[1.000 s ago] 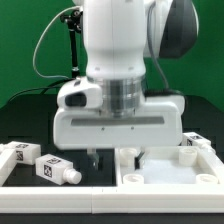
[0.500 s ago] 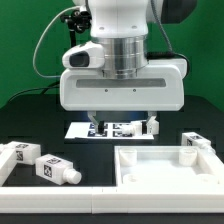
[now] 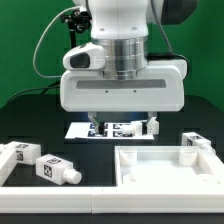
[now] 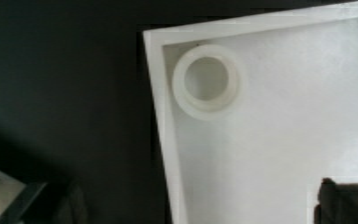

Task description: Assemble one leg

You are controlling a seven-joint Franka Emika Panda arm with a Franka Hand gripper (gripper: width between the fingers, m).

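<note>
Two legs, small white tagged blocks, lie at the exterior view's lower left: one (image 3: pixel 20 155) and one (image 3: pixel 56 170). Another tagged white block (image 3: pixel 194 141) sits at the far right corner of the large white rimmed panel (image 3: pixel 165 178). My gripper (image 3: pixel 122 125) hangs open and empty above the table, over the panel's left edge. In the wrist view, the panel (image 4: pixel 274 150) fills most of the picture with a round socket (image 4: pixel 208 80) near its corner. My dark fingertips (image 4: pixel 350 200) show at both sides, wide apart, with nothing between them.
The marker board (image 3: pixel 115 128) lies on the black table behind the gripper. A dark stand with cables (image 3: pixel 70 40) rises at the back left. The white front edge of the work area (image 3: pixel 60 195) runs along the near side.
From one second ago the gripper has risen from low over the panel's left edge to its present height. It is moving now.
</note>
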